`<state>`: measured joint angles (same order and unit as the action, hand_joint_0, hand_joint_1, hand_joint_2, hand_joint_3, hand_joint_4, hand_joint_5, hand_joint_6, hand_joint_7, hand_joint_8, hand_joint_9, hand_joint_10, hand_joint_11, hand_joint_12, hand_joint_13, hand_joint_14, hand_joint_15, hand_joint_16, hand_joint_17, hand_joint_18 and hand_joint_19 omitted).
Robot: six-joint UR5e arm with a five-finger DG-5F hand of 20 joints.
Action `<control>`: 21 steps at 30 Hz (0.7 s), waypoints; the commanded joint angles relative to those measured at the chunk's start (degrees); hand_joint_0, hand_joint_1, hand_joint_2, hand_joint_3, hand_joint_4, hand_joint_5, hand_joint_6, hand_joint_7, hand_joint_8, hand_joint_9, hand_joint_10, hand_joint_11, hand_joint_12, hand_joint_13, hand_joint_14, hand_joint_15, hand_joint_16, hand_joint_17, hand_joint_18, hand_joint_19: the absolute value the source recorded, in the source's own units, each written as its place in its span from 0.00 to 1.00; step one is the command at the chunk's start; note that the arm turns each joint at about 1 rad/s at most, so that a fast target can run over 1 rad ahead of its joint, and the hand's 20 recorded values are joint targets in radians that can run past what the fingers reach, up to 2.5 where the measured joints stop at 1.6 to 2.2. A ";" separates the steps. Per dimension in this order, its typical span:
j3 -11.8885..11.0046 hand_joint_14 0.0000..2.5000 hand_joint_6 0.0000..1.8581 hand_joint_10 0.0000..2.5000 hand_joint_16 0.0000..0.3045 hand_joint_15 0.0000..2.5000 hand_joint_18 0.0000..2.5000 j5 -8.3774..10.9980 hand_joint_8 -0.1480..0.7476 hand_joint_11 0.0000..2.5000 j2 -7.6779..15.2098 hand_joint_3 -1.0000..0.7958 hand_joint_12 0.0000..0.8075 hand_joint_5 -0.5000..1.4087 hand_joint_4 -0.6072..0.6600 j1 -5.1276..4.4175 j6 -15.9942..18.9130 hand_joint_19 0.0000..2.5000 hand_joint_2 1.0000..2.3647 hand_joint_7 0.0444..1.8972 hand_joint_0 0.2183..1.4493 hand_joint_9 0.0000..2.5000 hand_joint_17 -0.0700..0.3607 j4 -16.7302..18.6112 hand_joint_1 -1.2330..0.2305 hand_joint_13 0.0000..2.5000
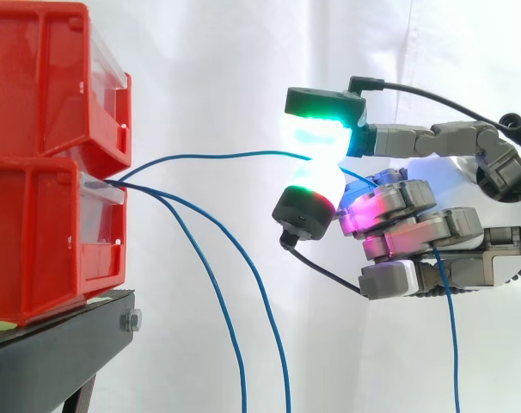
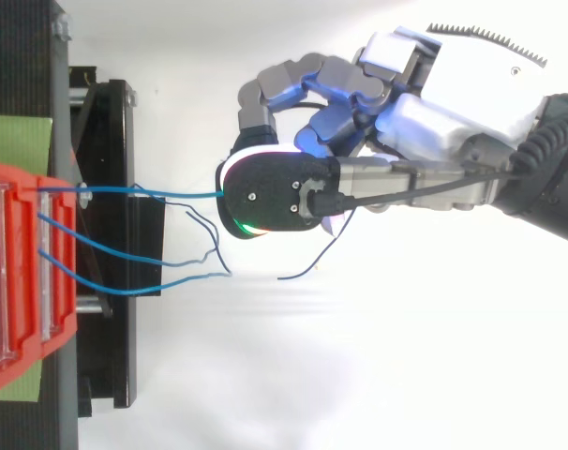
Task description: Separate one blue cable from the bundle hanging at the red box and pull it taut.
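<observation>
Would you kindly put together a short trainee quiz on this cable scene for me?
1. True or false: the robot hand pinches one thin blue cable between its glowing pads.
2. How many other blue cables hang loose from the lower red plastic bin?
3. The pinched cable runs: A straight down; B roughly level to the bin; C coiled inside the bin.
Key: 1 true; 2 two; 3 B.

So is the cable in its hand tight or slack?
Nearly tight: the cable runs almost level from box to hand, slightly bowed; two others hang loose.
</observation>
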<state>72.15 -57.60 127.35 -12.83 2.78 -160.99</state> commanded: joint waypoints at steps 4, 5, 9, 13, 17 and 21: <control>0.01 0.76 0.50 0.53 0.12 0.43 0.43 0.12 0.50 0.66 0.00 0.37 0.37 0.12 0.57 0.00 -0.15 0.42 0.01 0.65 0.44 0.36 0.35 0.50 0.40 0.52; 0.01 0.72 0.49 0.51 0.12 0.45 0.43 0.73 0.50 0.65 0.00 0.33 0.37 0.12 0.59 0.00 -0.15 0.41 0.01 0.62 0.45 0.36 0.35 1.12 0.40 0.52; 0.01 0.69 0.49 0.47 0.11 0.48 0.42 1.79 0.50 0.66 0.09 0.28 0.36 0.12 0.59 0.00 -0.76 0.39 0.00 0.59 0.47 0.37 0.33 1.73 0.40 0.53; 0.01 0.67 0.48 0.45 0.10 0.49 0.40 1.79 0.50 0.66 0.00 0.29 0.35 0.12 0.57 0.00 -2.08 0.38 0.00 0.65 0.48 0.36 0.32 2.17 0.40 0.52; 0.01 0.68 0.49 0.46 0.09 0.49 0.38 1.79 0.49 0.65 0.00 0.32 0.35 0.11 0.59 0.00 -2.08 0.39 0.01 0.66 0.49 0.34 0.31 2.17 0.40 0.50; 0.01 0.71 0.49 0.43 0.09 0.48 0.37 1.79 0.49 0.66 0.00 0.30 0.35 0.11 0.59 0.00 -2.08 0.39 0.00 0.64 0.51 0.34 0.30 2.17 0.39 0.48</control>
<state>72.15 -55.82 127.35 -12.83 0.73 -158.84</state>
